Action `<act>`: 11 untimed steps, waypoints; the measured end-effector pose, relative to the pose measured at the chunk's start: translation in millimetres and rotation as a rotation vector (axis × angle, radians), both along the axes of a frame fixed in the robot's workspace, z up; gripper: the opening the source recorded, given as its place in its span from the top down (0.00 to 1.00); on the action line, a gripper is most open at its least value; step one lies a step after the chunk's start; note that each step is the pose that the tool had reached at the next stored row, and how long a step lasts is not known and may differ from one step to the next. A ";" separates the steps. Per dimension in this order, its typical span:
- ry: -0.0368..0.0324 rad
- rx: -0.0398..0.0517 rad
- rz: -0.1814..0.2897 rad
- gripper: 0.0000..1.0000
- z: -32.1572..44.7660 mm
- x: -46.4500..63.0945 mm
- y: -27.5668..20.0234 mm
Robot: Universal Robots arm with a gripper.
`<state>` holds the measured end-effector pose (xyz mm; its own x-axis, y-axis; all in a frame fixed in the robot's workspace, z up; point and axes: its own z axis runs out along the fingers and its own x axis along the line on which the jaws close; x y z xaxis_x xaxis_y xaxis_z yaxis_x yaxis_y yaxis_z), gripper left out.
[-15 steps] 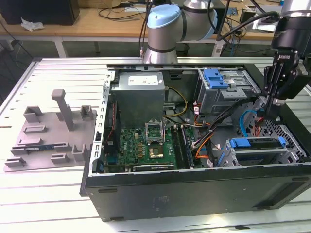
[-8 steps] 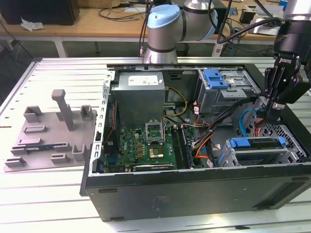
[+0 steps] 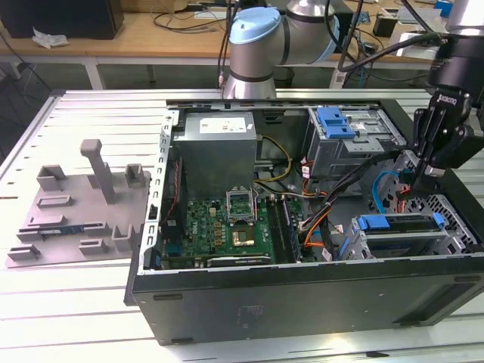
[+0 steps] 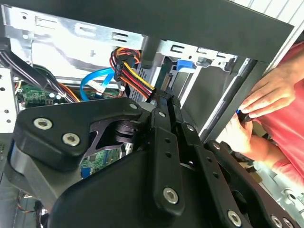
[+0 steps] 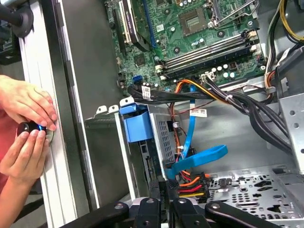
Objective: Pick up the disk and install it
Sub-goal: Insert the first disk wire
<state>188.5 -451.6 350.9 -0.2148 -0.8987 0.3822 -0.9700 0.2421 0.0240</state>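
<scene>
In the exterior view, one open computer case [image 3: 302,302] is lying on the bench [image 3: 76,310]. One grey tray [image 3: 76,219] is resting beside it, toward the exterior view's left. The hand [image 3: 418,175] is reaching down into the case at the exterior view's right end, just above the drive cage. One disk [image 3: 397,224] is sitting in that cage, its blue frame facing up. One blue latch [image 3: 335,121] is showing on the bay farther back, near one grey power-supply box [image 3: 219,147].

In the second wrist view, the hand [image 4: 164,102] is pointing toward one bundle of wires [image 4: 130,71], red, yellow and black. Its fingers are drawn narrow, close together. A person [image 4: 268,95] is pinching one small dark object outside the case wall.

In the first wrist view, the hand [image 5: 164,202] is closed on the wire plug. The disk [image 5: 137,126] is standing in its cage nearby, and one blue flat cable [image 5: 199,159] is curling beside it. The person [image 5: 26,107] is working at the case's edge.
</scene>
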 end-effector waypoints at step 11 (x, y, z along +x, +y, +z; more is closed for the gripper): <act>-0.0200 0.0229 0.044 0.83 4.2 -5.3 -13.5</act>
